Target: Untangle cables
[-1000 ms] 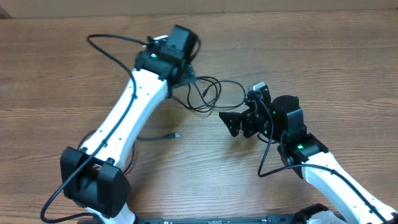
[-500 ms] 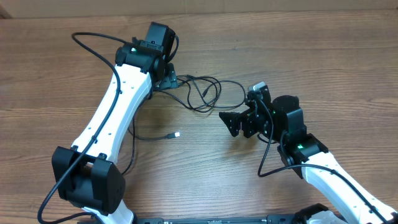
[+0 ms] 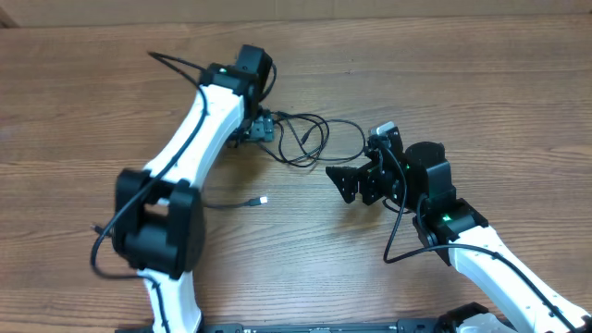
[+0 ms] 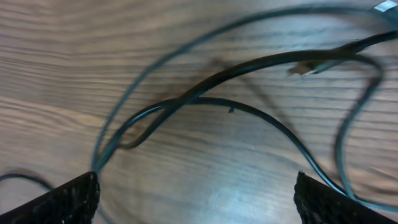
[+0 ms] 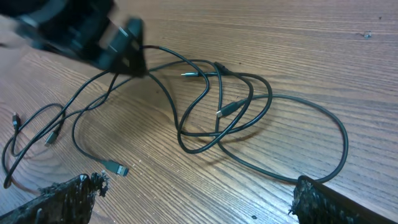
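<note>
The cables (image 3: 303,139) lie as a tangle of thin black loops at the middle of the wooden table. One loose plug end (image 3: 262,200) lies apart toward the front. My left gripper (image 3: 262,129) hovers at the tangle's left edge, open, and in the left wrist view crossing cables (image 4: 205,93) run just beyond its gripper (image 4: 196,205), with bare wood between the fingers. My right gripper (image 3: 344,183) sits to the right of the tangle, open and empty. In the right wrist view the loops (image 5: 217,112) spread ahead of that gripper (image 5: 193,199), a USB plug (image 5: 115,167) near its left finger (image 5: 62,202).
The left arm's own thicker black cable (image 3: 176,65) arcs over the table's back left. The right arm's wiring (image 3: 398,236) hangs beside its forearm. A wall edge (image 3: 370,9) bounds the table at the back.
My left arm has swung: its gripper went left, then came back right and down to the tangle's left edge, and its elbow sank. The right arm and the cables have not moved.
</note>
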Robot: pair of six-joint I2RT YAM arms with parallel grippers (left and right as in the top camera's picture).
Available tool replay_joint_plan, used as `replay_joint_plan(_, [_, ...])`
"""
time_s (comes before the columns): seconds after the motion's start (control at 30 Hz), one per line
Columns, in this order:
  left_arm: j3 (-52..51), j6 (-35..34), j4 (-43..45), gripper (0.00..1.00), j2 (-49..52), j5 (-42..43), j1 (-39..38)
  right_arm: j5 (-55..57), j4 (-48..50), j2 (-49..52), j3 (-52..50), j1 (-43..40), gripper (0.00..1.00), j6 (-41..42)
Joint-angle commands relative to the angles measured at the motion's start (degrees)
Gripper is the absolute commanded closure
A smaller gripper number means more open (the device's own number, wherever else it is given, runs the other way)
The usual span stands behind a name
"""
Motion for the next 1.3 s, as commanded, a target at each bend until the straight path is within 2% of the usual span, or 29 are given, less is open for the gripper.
replay_joint_plan(0.0, [-0.3, 1.9, 0.2, 0.08, 3.3, 0.8, -0.4, 0.5, -0.1, -0.1, 0.5, -0.2, 0.00, 0.2])
replay_joint_plan(0.17, [-0.3, 2.5, 0.2, 0.18, 5.3, 0.6, -0.4, 0.7, -0.1, -0.1, 0.5, -0.2, 0.00, 0.2])
replay_joint_plan(0.43, [-0.3, 2.7, 1.5, 0.19, 5.1, 0.1, -0.3, 0.7, -0.1, -0.1, 0.5, -0.2, 0.00, 0.2])
replay_joint_plan(0.6, [-0.3, 5.2, 1.9, 0.20, 5.1, -0.1, -0.2, 0.7, -0.1, -0.1, 0.5, -0.2, 0.00, 0.2])
replay_joint_plan(0.67, [-0.3, 4.6, 1.9, 0.09, 5.1, -0.4, -0.2, 0.7, -0.1, -0.1, 0.5, -0.2, 0.00, 0.2])
replay_joint_plan(0.7, [-0.3, 3.4, 2.0, 0.07, 5.1, -0.4, -0.2, 0.7, -0.1, -0.1, 0.5, -0.2, 0.00, 0.2])
replay_joint_plan(0.93, [-0.3, -8.2, 2.1, 0.00, 5.1, 0.0, -0.2, 1.5, -0.1, -0.1, 0.5, -0.2, 0.00, 0.2])
replay_joint_plan(1.07, [-0.3, -9.5, 2.1, 0.01, 5.1, 0.6, -0.2, 1.7, -0.1, -0.1, 0.5, -0.2, 0.00, 0.1])
replay_joint_plan(1.13, [-0.3, -7.3, 2.1, 0.00, 5.1, 0.4, -0.2, 1.7, -0.1, -0.1, 0.5, -0.2, 0.00, -0.3])
replay_joint_plan(1.23, [0.5, 0.6, 0.4, 0.20, 4.5, 0.4, -0.1, 1.7, -0.1, -0.1, 0.5, -0.2, 0.00, -0.3])
replay_joint_plan(1.27, [1.0, 3.5, -0.7, 0.18, 4.1, 0.4, -0.1, 1.7, -0.1, -0.1, 0.5, -0.2, 0.00, -0.5])
